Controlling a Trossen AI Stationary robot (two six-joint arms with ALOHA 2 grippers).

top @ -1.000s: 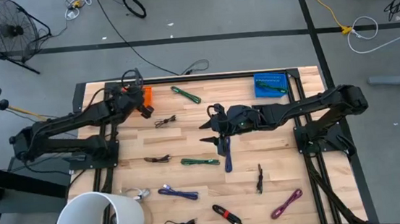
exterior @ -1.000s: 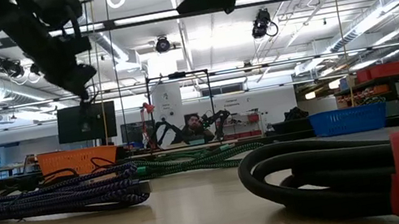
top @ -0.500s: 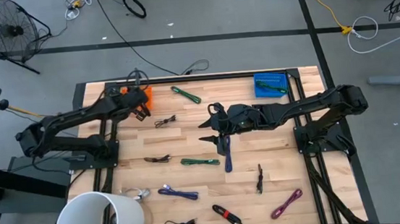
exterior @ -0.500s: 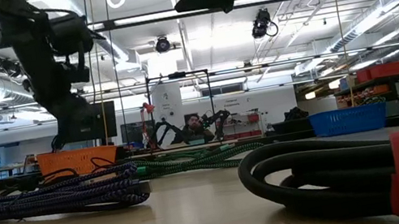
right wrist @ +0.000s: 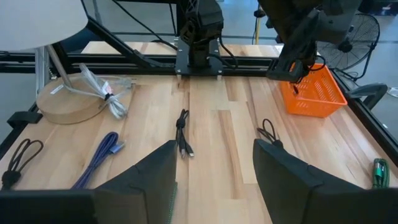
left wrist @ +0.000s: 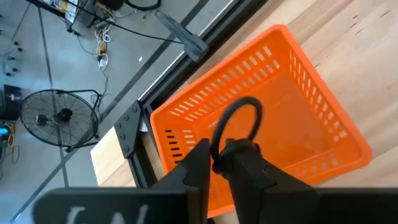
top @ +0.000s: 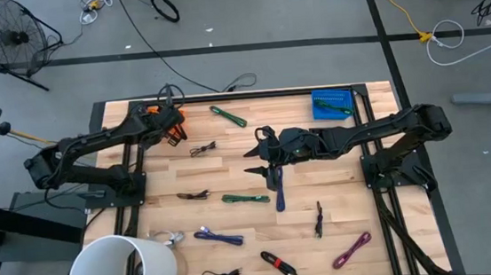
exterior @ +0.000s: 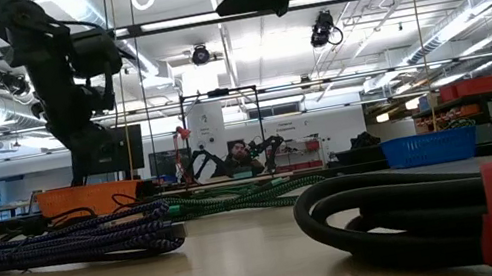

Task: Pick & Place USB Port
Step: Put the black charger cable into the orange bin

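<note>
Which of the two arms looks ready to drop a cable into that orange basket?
The left. Its gripper is shut on a black cable right above the orange basket. The right gripper is open at mid-table, far from it.

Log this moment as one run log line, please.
left claw: shut on black cable, over orange basket | right claw: open, mid-table, waiting | stage: before drop

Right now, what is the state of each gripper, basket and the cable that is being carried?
left gripper: shut on a black cable, above the orange basket
black cable: held, its loop over the basket
orange basket: upright, no cable visible inside
right gripper: open, holds nothing, over the table's middle
blue basket: upright, holds a green cable
</note>
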